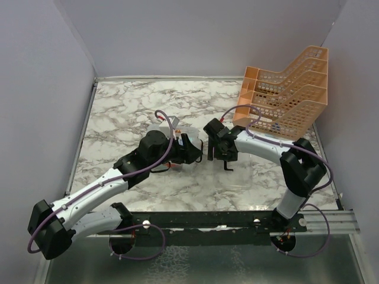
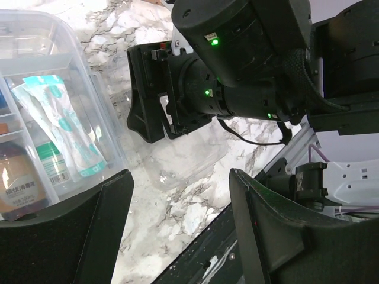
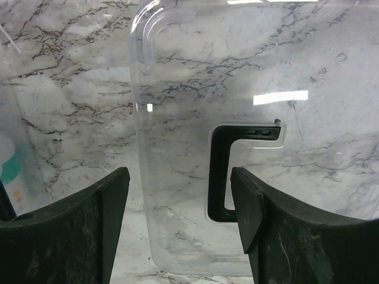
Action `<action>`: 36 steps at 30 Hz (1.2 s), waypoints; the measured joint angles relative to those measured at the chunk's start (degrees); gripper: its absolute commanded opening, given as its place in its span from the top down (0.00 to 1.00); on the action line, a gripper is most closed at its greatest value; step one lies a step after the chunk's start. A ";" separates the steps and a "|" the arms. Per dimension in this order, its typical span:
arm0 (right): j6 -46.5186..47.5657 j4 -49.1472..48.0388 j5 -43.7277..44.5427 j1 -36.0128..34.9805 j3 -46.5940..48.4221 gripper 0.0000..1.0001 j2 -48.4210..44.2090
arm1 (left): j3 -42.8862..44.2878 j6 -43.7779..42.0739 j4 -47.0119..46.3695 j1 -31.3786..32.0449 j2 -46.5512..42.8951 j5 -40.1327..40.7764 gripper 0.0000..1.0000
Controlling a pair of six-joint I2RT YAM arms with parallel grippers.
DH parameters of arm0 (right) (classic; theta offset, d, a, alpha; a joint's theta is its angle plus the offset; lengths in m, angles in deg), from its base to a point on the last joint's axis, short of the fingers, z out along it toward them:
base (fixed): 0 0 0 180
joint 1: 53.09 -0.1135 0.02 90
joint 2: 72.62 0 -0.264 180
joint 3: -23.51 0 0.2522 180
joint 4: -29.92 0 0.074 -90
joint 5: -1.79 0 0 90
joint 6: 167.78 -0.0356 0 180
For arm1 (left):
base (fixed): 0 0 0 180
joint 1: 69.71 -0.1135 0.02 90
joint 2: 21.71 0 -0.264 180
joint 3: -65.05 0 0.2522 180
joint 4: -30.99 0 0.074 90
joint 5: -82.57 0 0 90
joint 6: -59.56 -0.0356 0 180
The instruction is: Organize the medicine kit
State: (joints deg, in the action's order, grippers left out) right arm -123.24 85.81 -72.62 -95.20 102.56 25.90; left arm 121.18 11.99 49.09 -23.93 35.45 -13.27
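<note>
The medicine kit box, clear and without its lid, holds sachets and a brown bottle. In the top view it lies mostly hidden under my left wrist. Its clear lid lies flat on the marble to its right, with the black U-shaped handle on it. The lid also shows in the top view and the left wrist view. My right gripper hangs open just above the lid's left edge. My left gripper is open and empty beside the box.
An orange mesh tiered rack stands at the back right, close behind my right arm. White walls close in the marble table on three sides. The two grippers are close together at mid-table.
</note>
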 measured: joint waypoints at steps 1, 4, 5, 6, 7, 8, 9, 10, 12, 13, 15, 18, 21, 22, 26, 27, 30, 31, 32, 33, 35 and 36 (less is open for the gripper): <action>-0.24 0.04 0.09 -0.13 0.28 0.30 0.35 | -0.09 0.00 0.20 0.00 -0.33 0.37 0.31; -1.18 0.50 0.48 -0.35 1.44 0.31 2.27 | -0.20 -0.15 0.70 0.00 -1.07 1.29 0.31; -1.49 0.87 0.81 -0.46 1.86 0.31 2.84 | -0.20 -0.17 0.81 0.00 -1.29 1.55 0.31; -2.05 1.38 1.29 -0.59 2.38 0.31 3.37 | -0.20 -0.20 0.92 0.00 -1.49 1.79 0.31; -2.51 1.68 1.62 -0.72 2.64 0.32 3.56 | -0.20 -0.24 0.96 0.00 -1.68 2.01 0.31; -3.26 2.12 2.19 -0.74 2.95 0.33 3.85 | -0.20 -0.35 0.94 0.00 -1.81 2.25 0.31; -3.85 2.40 2.64 -0.83 3.08 0.34 4.04 | -0.20 -0.44 0.96 0.00 -1.95 2.45 0.31; -4.39 2.62 3.17 -0.94 3.15 0.36 4.24 | -0.20 -0.55 0.96 0.00 -2.01 2.49 0.30; -5.81 2.91 4.28 -1.03 3.17 0.44 4.44 | -0.20 -0.79 0.96 0.00 -2.10 2.49 0.28; -6.40 3.15 4.92 -1.05 3.17 0.47 4.46 | -0.20 -0.94 0.96 0.00 -2.10 2.47 0.27; -7.32 3.45 5.66 -1.07 3.17 0.54 4.44 | -0.20 -1.11 0.96 0.00 -2.03 2.45 0.27; -8.35 3.52 6.43 -1.09 3.15 0.60 4.37 | -0.20 -1.46 0.83 0.00 -1.44 1.84 0.26; -8.83 3.52 7.23 -1.07 2.45 0.62 3.65 | -0.20 -1.88 0.44 0.00 -0.31 0.42 0.26; -8.87 3.52 7.39 -1.07 2.16 0.62 3.32 | -0.20 -1.97 -0.09 0.00 1.05 -0.44 0.26; -8.94 3.89 7.61 -1.05 1.46 0.63 1.27 | -0.04 -2.12 -1.95 0.00 4.59 -3.43 0.26; -8.94 3.93 7.63 -0.98 1.42 0.63 0.74 | 0.07 -2.14 -2.40 0.00 5.66 -4.26 0.26; -8.94 3.82 7.58 -0.52 1.38 0.63 -1.22 | 0.61 -2.27 -3.58 0.00 8.59 -6.51 0.26; -8.94 3.65 7.52 -0.33 1.33 0.63 -1.84 | 0.92 -2.29 -3.93 0.00 9.49 -7.23 0.26; -8.92 3.26 7.43 -0.04 1.09 0.63 -2.84 | 1.20 -2.29 -4.33 0.00 10.21 -7.74 0.26; -8.92 3.02 7.28 0.17 0.90 0.63 -3.63 | 1.42 -2.29 -5.05 0.00 10.91 -8.24 0.26; -8.87 2.43 6.71 0.85 0.35 0.63 -5.35 | 1.86 -2.25 -5.81 0.00 11.98 -8.87 0.27; -8.90 2.08 6.19 1.38 0.04 0.62 -6.19 | 2.05 -2.12 -6.51 0.00 12.61 -9.29 0.27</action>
State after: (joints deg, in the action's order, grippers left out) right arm -132.13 87.89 -66.43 -93.82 102.61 19.72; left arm 123.24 9.87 42.58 -23.93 48.07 -22.56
